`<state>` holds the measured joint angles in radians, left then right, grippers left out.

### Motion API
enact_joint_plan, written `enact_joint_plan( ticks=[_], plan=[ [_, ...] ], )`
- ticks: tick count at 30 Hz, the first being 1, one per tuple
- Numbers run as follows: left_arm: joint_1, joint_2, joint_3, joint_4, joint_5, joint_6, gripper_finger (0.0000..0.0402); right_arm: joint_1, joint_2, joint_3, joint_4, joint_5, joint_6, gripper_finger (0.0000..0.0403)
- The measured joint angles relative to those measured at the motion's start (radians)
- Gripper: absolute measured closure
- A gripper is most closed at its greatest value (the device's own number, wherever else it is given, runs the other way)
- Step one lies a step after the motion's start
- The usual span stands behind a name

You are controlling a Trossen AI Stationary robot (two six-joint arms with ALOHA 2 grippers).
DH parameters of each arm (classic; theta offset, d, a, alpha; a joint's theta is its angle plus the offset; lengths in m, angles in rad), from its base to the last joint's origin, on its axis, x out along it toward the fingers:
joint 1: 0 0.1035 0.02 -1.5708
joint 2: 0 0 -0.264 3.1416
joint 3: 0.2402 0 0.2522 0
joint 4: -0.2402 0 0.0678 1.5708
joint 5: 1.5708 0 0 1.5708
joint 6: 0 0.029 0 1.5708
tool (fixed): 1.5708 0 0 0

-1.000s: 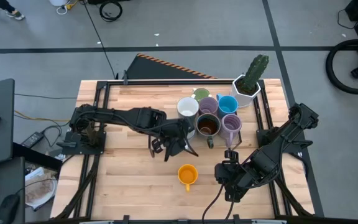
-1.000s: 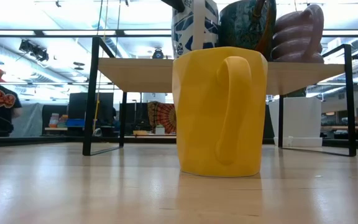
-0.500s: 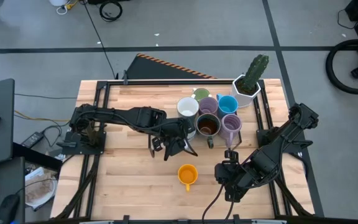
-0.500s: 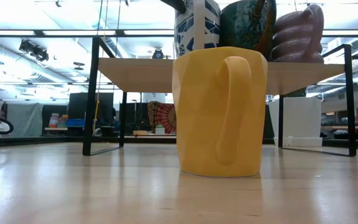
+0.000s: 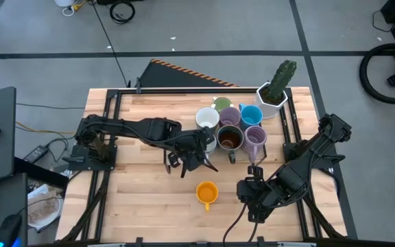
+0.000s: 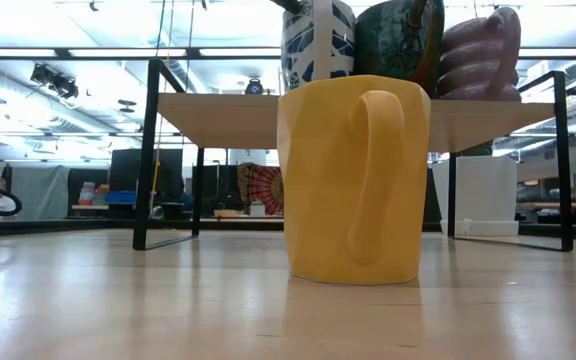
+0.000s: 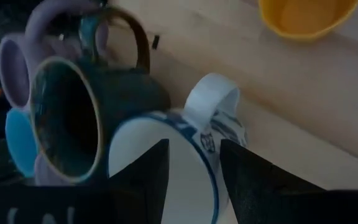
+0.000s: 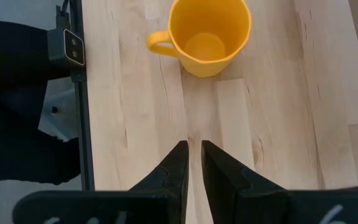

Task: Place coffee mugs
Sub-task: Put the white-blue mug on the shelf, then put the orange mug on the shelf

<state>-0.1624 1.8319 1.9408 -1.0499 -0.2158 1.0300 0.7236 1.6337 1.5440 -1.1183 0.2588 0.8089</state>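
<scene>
My left gripper (image 5: 199,152) (image 7: 194,149) is part open at a white mug with blue markings (image 7: 166,168) (image 6: 316,38), at the near left of a cluster of mugs on the raised wooden shelf (image 6: 228,115). In the cluster are a dark mug (image 5: 230,138), two lavender mugs (image 5: 230,115) (image 5: 254,136), a blue one (image 5: 251,114), a white one (image 5: 207,118) and a green one (image 5: 221,103). An orange-yellow mug (image 5: 207,193) (image 8: 209,34) stands upright on the table near the front. My right gripper (image 5: 250,194) (image 8: 194,146) hovers shut to its right, holding nothing. My left gripper is loose around the white-and-blue mug's wall at the rim (image 7: 209,149), next to the handle (image 7: 213,102). One finger is inside the mug and one outside. The fingers slant down from the table's left. The mug is upright; the orange-yellow mug hides its base in the low view.
A white faceted pot with a cactus (image 5: 273,96) stands at the shelf's far right. The shelf's black frame legs (image 6: 146,150) rise from the table on both sides. Bare wood lies left of the orange-yellow mug (image 5: 142,192).
</scene>
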Motion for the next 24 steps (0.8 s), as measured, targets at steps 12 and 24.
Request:
enact_joint_plan(
  ticks=[12, 24],
  plan=[
    [-0.087, -0.083, 0.0, 0.026, 0.045, -0.22, 0.0251, 0.0, 0.0, 0.0, 0.002, 0.005, 0.0, 0.0352],
    [-0.24, 0.014, 0.0, 0.024, 0.308, -0.856, 0.0251, 0.001, -0.001, 0.0, 0.024, 0.044, 0.002, 0.0352]
  ],
)
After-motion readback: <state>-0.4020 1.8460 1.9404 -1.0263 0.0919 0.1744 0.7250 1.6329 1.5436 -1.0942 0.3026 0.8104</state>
